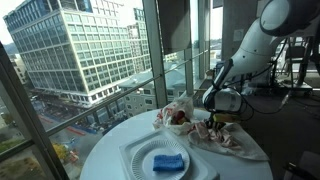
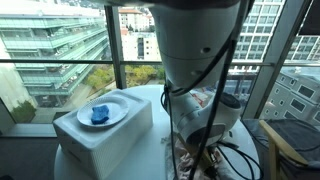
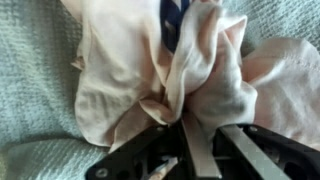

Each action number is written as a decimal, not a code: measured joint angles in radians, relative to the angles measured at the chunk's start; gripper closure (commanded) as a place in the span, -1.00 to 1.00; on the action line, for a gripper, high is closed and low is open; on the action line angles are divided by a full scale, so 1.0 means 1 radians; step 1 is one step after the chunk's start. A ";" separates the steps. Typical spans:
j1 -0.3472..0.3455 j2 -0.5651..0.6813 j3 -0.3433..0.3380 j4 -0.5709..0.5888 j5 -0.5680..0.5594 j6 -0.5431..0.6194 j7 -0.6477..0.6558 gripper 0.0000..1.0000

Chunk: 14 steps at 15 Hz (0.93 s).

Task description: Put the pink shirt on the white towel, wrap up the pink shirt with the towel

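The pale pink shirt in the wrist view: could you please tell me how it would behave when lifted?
The crumpled pale pink shirt will probably be floppy: it lies in soft folds and bunches where the gripper pinches it. It looks thin, so likely light. It may drag on the textured white towel.

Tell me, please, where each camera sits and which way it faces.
Exterior view: beside the round table, facing the windows; the arm reaches down to it.
Exterior view: behind the robot, facing the windows; the arm fills the centre.
Wrist view: above the pink shirt on the white towel; the jaws pinch the shirt.
Shared: both exterior views show the plate holding a blue item.
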 measured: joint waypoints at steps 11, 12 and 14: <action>0.112 0.003 -0.055 0.027 -0.002 -0.001 0.131 -0.72; 0.119 -0.017 -0.073 0.004 -0.001 -0.002 0.157 -0.87; 0.124 -0.084 -0.099 -0.070 0.002 -0.001 0.198 -1.00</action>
